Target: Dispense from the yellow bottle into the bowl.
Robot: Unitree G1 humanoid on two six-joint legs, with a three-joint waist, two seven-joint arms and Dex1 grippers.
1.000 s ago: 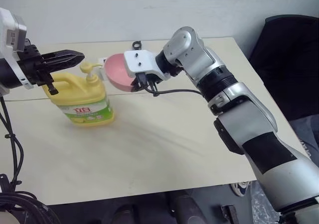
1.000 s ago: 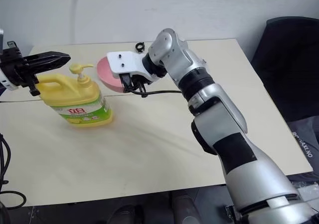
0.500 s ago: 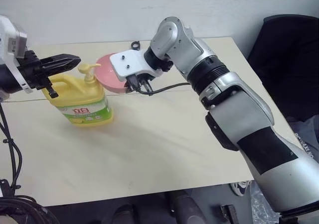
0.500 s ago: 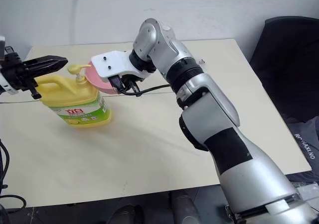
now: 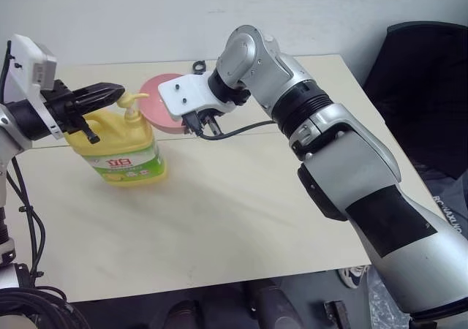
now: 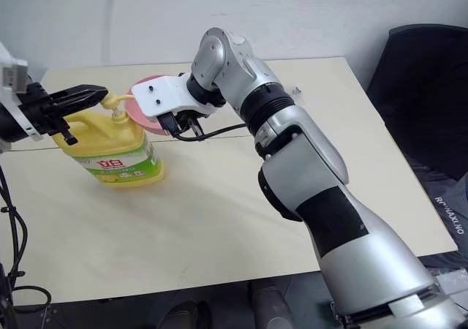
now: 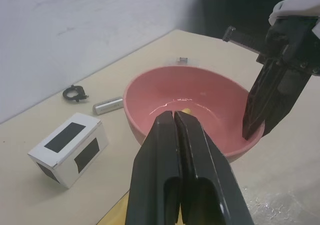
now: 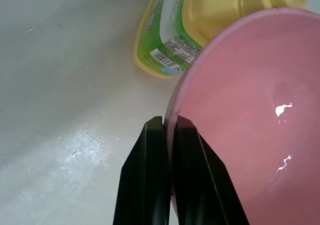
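The right end effector (image 8: 167, 130) was pinched on the rim of the bowl (image 7: 192, 97), holding it tilted beside the pump spout of the yellow bottle (image 5: 121, 142), which stood on the surface (image 5: 234, 219). The left end effector (image 5: 110, 91) hung clenched and empty just above the pump head. The pumping step seemed in hand; next, the left should press straight down on the pump while the bowl sat under the spout.
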